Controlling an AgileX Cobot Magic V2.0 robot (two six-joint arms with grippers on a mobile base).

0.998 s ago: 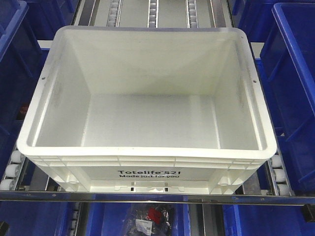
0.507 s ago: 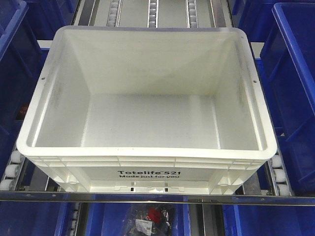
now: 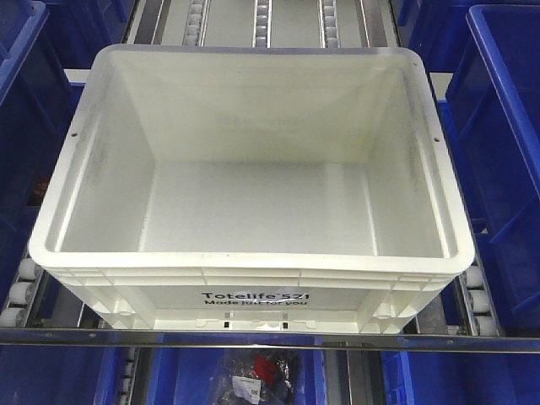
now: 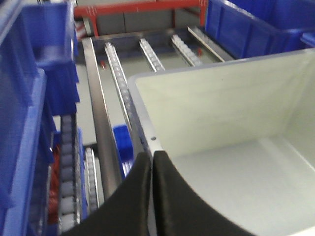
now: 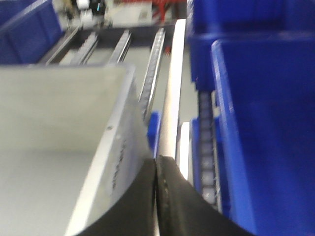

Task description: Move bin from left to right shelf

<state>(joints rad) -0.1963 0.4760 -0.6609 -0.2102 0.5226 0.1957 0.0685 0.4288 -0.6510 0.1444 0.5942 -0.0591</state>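
Observation:
The white bin [image 3: 253, 211] with "Totelife 521" print fills the front view and is empty. Under it lies a grey steel shelf with rows of white roller wheels [image 3: 261, 17] and a shiny front bar [image 3: 270, 340], which fits the left shelf. My left gripper [image 4: 152, 155] is shut on the rim of the bin's [image 4: 221, 108] left wall, one black finger on each side. On the opposite wall of the bin [image 5: 59, 113], my right gripper [image 5: 156, 160] is clamped the same way. Neither gripper shows in the front view.
Blue plastic bins flank the white one closely, to the left [image 3: 25, 101] and to the right [image 3: 506, 126]. A lower blue bin holds a bag of dark and red parts [image 3: 257, 371]. Roller tracks [image 4: 118, 73] run back to a red beam [image 4: 138, 7].
Almost nothing: the bin's near rim sits in the same place in the front view as a second ago.

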